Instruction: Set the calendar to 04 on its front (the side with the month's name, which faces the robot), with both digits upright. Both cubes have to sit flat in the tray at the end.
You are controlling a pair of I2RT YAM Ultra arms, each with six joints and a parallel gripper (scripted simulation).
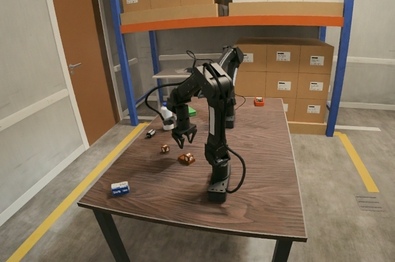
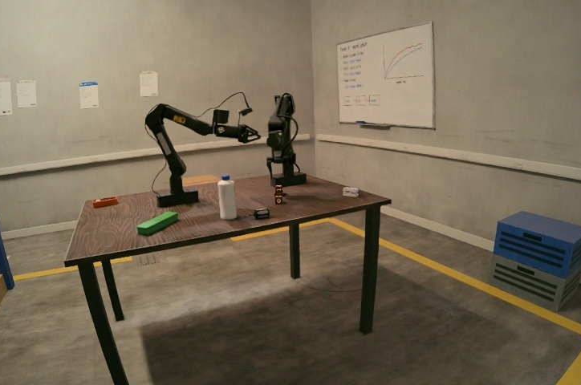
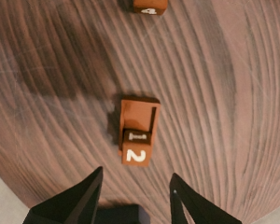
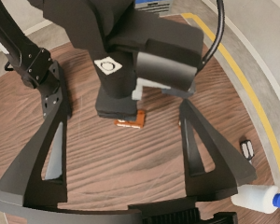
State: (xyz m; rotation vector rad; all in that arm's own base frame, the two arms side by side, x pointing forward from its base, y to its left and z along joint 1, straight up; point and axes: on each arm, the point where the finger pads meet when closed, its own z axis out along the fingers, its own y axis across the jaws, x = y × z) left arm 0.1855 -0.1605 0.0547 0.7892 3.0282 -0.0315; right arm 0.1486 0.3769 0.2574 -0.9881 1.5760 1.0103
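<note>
The left gripper [image 1: 186, 144] [image 2: 277, 171] [image 3: 137, 175] is shown moderately wide, with nothing held, above the brown tray [image 1: 181, 158] [image 2: 279, 193] [image 3: 140, 114] [image 4: 141, 119]. One digit cube [image 1: 189, 156] [image 2: 278, 187] [image 3: 137, 151] is seated at one end of the tray; the loose cube [image 1: 165, 148] [image 2: 278, 200] [image 3: 150, 7] [image 4: 179, 123] is located apart, on the table [image 1: 253, 197] [image 2: 118, 227] [image 3: 215, 117] [image 4: 98, 163]. The right gripper [image 2: 258, 135] [image 4: 124, 102] is spread wide and empty.

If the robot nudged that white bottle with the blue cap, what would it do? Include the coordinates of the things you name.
The tall white bottle with the blue cap [image 1: 168, 118] [image 2: 227, 197] [image 4: 258, 198] would probably tip if pushed high, being narrow for its height. Pushed low, it might slide instead. Once down, its rounded sides could let it roll.
</note>
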